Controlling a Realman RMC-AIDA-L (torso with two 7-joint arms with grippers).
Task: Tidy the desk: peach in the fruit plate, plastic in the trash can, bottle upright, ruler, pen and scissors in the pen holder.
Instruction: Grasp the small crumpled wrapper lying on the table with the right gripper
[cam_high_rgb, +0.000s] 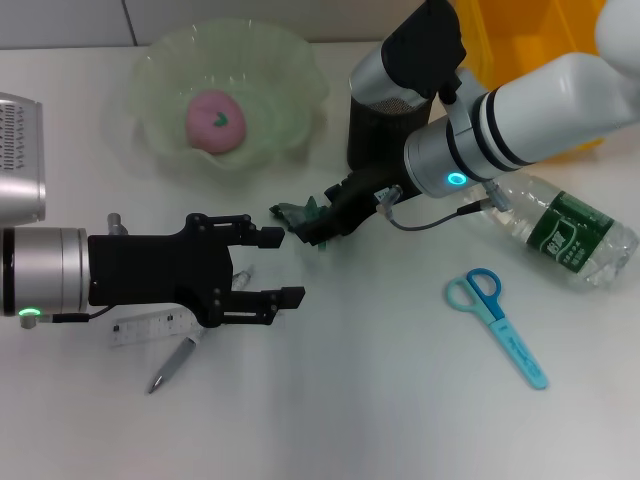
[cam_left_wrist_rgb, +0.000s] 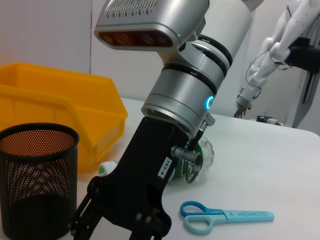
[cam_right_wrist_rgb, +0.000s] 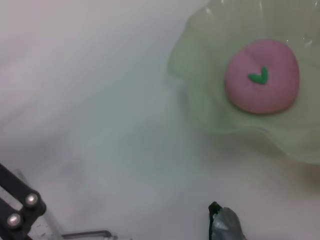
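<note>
Only in the head view are both grippers seen at once: the right gripper (cam_high_rgb: 305, 226), reached in from the right edge of the tabletop (cam_high_rgb: 380, 410), is clenched on a scrap of dark green plastic (cam_high_rgb: 297, 212), while the left gripper (cam_high_rgb: 283, 267), in from the left edge, is held with its jaws spread and nothing between them, over the ruler (cam_high_rgb: 150, 327) and pen (cam_high_rgb: 172, 366). The right wrist view adds a close look at the plastic (cam_right_wrist_rgb: 226, 225) just off the plate's (cam_right_wrist_rgb: 200, 95) rim, with bare tabletop beside it. The holder's (cam_left_wrist_rgb: 37, 180) empty mesh interior is shown only by the left wrist view, with a yellow bin (cam_left_wrist_rgb: 65, 115) behind it. The peach (cam_high_rgb: 215, 121) is seen lying in the plate (cam_high_rgb: 160, 75) at the far edge. The bottle (cam_high_rgb: 565, 232) is lying on its side by the right edge, and the scissors (cam_high_rgb: 497, 325) lie flat just nearer than it. Open tabletop is left along the near edge. The holder (cam_high_rgb: 375, 125) stands at the far edge, half hidden by the right arm.
</note>
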